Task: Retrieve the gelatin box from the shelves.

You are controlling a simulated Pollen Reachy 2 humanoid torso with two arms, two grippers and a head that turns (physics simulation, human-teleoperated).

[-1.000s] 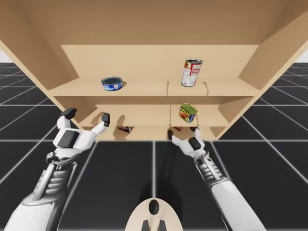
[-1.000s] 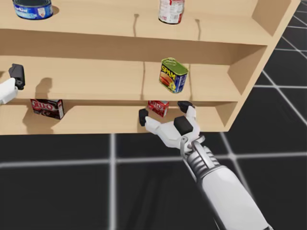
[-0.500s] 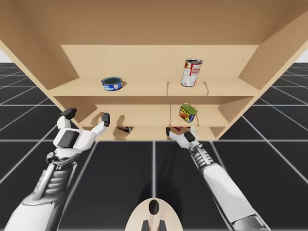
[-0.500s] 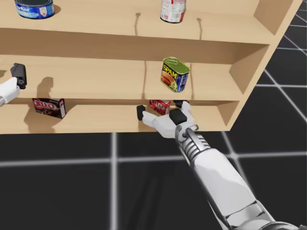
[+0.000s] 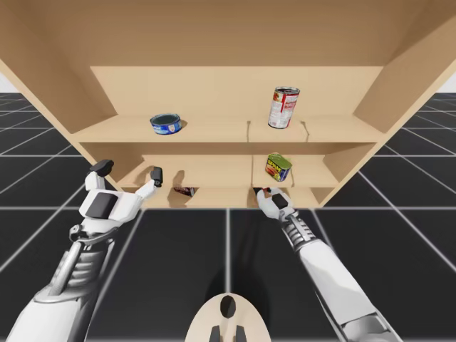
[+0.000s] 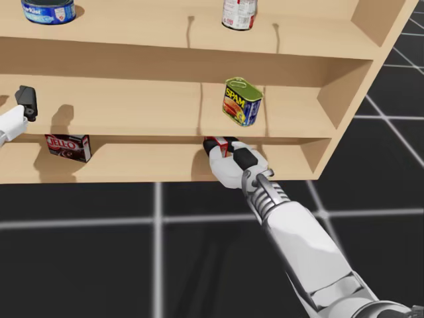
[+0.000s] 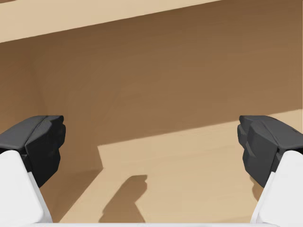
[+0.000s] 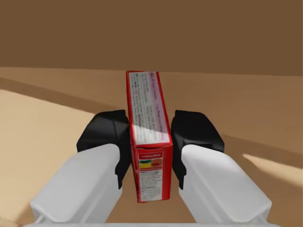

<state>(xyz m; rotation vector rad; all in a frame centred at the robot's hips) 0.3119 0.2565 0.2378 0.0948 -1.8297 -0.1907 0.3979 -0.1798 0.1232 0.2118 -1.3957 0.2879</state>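
Between my right jaws, pinched from both sides, stands the gelatin box (image 8: 147,123), a narrow red carton upright on the lowest shelf (image 6: 132,165) with its short end towards me. Both dark pads press its flat sides, so these jaws are narrow and holding it. I judge the grasp made and the retrieval proper about to begin. The next move calls for a straight pull back out of the bay, with the carton kept level and low enough to clear the middle shelf (image 6: 132,109) just above the jaws, where a rectangular tin (image 6: 241,101) sits. Well off to one side of the right jaws a dark box (image 6: 67,147) lies on the same lowest shelf, and it should be left alone. My left jaws are spread wide, holding nothing, and face bare wood near that dark box's end of the shelves. Higher up stand a flat blue can (image 5: 165,124) and a tall red-and-white can (image 5: 284,107). Compared with half a second ago, the right jaws have gone from wide apart in front of the carton to closed around it, reaching further in. The left jaws have not moved.
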